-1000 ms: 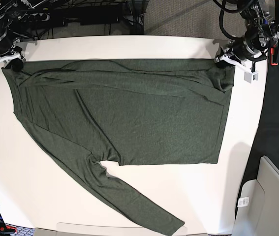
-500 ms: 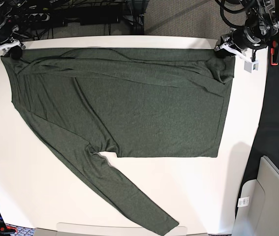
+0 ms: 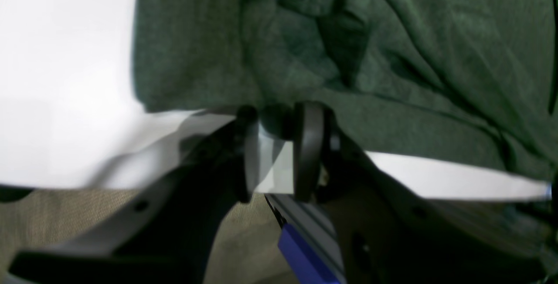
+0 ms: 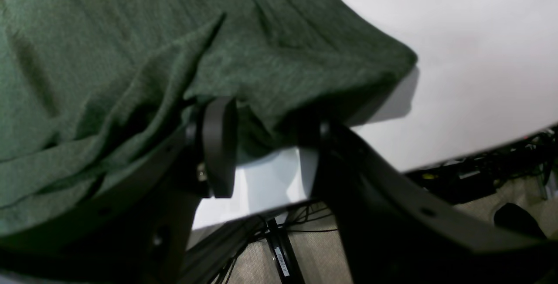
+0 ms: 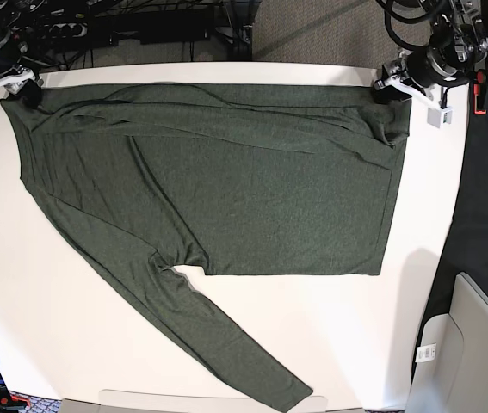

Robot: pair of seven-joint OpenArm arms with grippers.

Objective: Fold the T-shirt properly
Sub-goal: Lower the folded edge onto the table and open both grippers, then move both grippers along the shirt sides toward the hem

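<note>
We have the T-shirt (image 5: pixel 226 181) lying flat on the white counter (image 5: pixel 355 344). Its top edge runs along the far side of the counter, and one long sleeve (image 5: pixel 200 331) sticks out slanting toward the near side. The other sleeve looks folded across the top of the shirt.

Our left gripper (image 3: pixel 279 149) sits at the shirt's far corner, right at the counter's edge. Its jaws are a little apart, and the cloth edge lies just past their tips. We see white counter between the jaws, so we think it is not pinching the shirt.

Our right gripper (image 4: pixel 261 144) sits at the other far corner of the shirt. Its jaws stand wide apart. The cloth hangs over the tips, but nothing is squeezed between them.

We think both grippers are at the two far corners because that spreads the shirt wide and smooth. A flat shirt makes a neat fold. The long sleeve near the front of the counter is not yet tucked in.
</note>
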